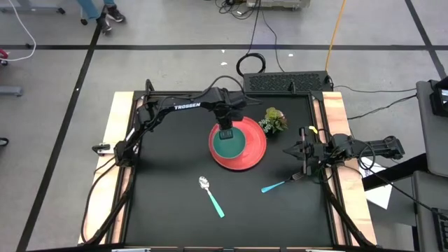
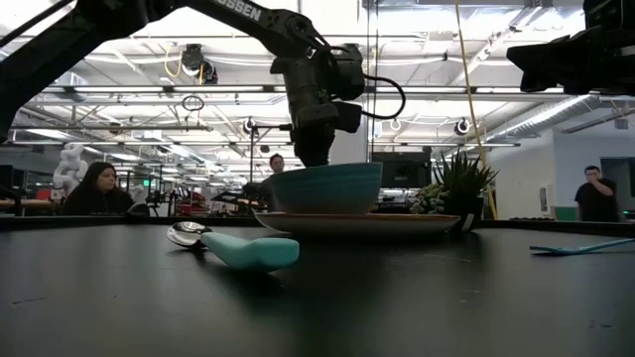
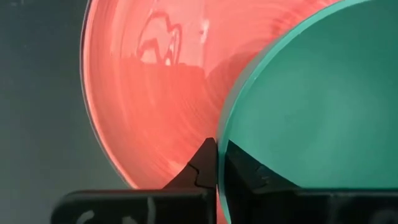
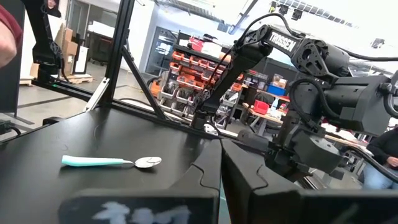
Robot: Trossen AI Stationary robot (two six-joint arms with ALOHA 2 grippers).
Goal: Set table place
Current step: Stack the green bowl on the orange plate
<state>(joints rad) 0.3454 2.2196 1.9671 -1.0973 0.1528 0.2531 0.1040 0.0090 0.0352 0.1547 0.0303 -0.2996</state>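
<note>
- Right now the left gripper (image 1: 225,133) stands pinched shut on the rim of the teal bowl (image 1: 229,144), one finger inside the wall and one outside, as the left wrist view shows with the bowl's edge (image 3: 219,155) running between the two dark tips
- The bowl sits on the red plate (image 1: 252,157), which lies a little past the middle of the black table (image 1: 168,217), toward the far side; in the low view the bowl (image 2: 325,188) appears to rest on the plate (image 2: 397,223) with no gap I can make out
- Relation that matters: the bowl lies directly under the claw, off-centre on the plate toward the left arm's side, so the release is straight up rather than sideways (my judgement, not something shown)
- Left arm pose: reaching in from the left edge across the far part of the table, wrist turned down over the bowl
- Right gripper (image 1: 302,152) waits with fingers closed and empty at the right edge of the table, near the fork (image 1: 280,185)
- The spoon (image 1: 211,195) lies on the near side of the plate, well apart from it, long axis slanting, bowl end toward the plate; the fork lies to the plate's right, nearer the right arm
- A small potted plant (image 1: 274,120) stands just beside the plate's far right rim
</note>
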